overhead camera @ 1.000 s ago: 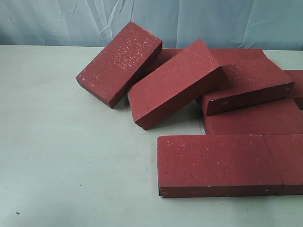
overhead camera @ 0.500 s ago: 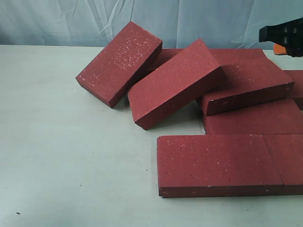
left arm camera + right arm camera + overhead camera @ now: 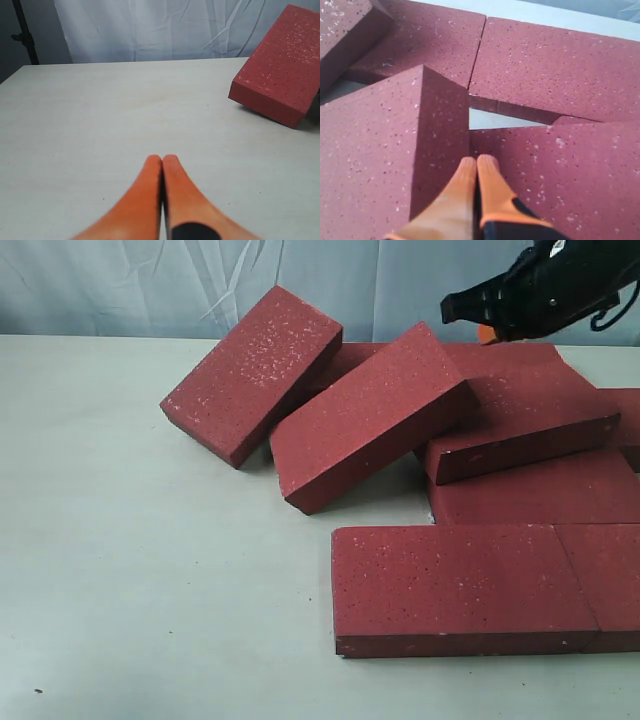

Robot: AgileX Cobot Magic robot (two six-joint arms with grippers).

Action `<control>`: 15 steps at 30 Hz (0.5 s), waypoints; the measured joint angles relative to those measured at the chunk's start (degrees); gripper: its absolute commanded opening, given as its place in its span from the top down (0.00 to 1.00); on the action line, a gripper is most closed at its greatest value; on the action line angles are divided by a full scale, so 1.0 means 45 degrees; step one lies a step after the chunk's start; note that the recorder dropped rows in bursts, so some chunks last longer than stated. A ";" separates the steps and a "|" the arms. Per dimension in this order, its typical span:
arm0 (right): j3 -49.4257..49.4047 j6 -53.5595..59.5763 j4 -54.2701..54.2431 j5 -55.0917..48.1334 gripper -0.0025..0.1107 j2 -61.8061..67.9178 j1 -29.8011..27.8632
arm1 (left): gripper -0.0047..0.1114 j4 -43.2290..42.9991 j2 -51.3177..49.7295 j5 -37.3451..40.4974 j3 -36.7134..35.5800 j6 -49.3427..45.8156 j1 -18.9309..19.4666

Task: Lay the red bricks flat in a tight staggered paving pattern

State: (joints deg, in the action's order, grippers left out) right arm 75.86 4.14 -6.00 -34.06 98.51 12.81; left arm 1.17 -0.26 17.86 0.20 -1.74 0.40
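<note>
My right end effector (image 3: 450, 310) has swung in over the back of the bricks (image 3: 520, 410), pinched closed. The left end effector (image 3: 161, 160) is closed too. Bricks sit heaped on the tabletop (image 3: 150, 570), right side. I'd spread the jaws first, then grab the tilted top brick (image 3: 370, 430) squarely.

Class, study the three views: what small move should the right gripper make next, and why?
Probably open the right gripper. It hangs shut above the bricks, several of which lean on each other rather than lying flat. It likely needs open jaws before lowering to grasp one.
</note>
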 measured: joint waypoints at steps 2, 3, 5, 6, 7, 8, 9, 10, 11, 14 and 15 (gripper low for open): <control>0.0115 0.0000 0.0000 -0.0009 0.98 0.0454 0.0335 | 0.96 0.0000 0.0000 0.0000 0.0000 0.0000 0.0000; 0.0149 0.0052 0.0000 -0.0009 0.98 0.0707 0.0653 | 0.96 0.0000 0.0000 0.0000 0.0000 0.0000 0.0000; 0.0149 0.0202 0.0000 -0.0030 0.98 0.0926 0.1214 | 0.96 0.0000 0.0000 0.0000 0.0000 0.0000 0.0000; 0.0149 0.0203 0.0000 -0.0030 0.98 0.1044 0.1624 | 0.96 0.0000 0.0000 0.0000 0.0000 0.0000 0.0000; 0.0149 0.0228 0.0000 -0.0030 0.98 0.1070 0.1858 | 0.96 0.0000 0.0000 0.0000 0.0000 0.0000 0.0000; 0.0149 0.0258 0.0000 -0.0030 0.98 0.1139 0.2352 | 0.96 0.0000 0.0000 0.0000 0.0000 0.0000 0.0000; 0.0149 0.0258 0.0000 -0.0030 0.98 0.1139 0.2599 | 0.96 0.0000 0.0000 0.0000 0.0000 0.0000 0.0000; 0.0149 0.0277 -0.0027 -0.0039 0.98 0.1139 0.3047 | 0.96 0.0000 0.0000 0.0000 0.0000 0.0000 0.0000; 0.0160 0.0277 -0.0027 -0.0039 0.98 0.1139 0.3301 | 0.96 0.0000 0.0000 0.0000 0.0000 0.0000 0.0000; 0.0178 0.0277 -0.0083 -0.0059 0.98 0.1161 0.4219 | 0.96 0.0000 0.0000 0.0000 0.0000 0.0000 0.0000; 0.0178 0.0277 -0.0080 -0.0059 0.98 0.1181 0.4448 | 0.96 0.0000 0.0000 0.0000 0.0000 0.0000 0.0000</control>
State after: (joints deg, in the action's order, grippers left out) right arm 76.66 5.39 -6.36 -34.32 103.82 32.82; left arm 1.17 -0.26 17.86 0.20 -1.74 0.40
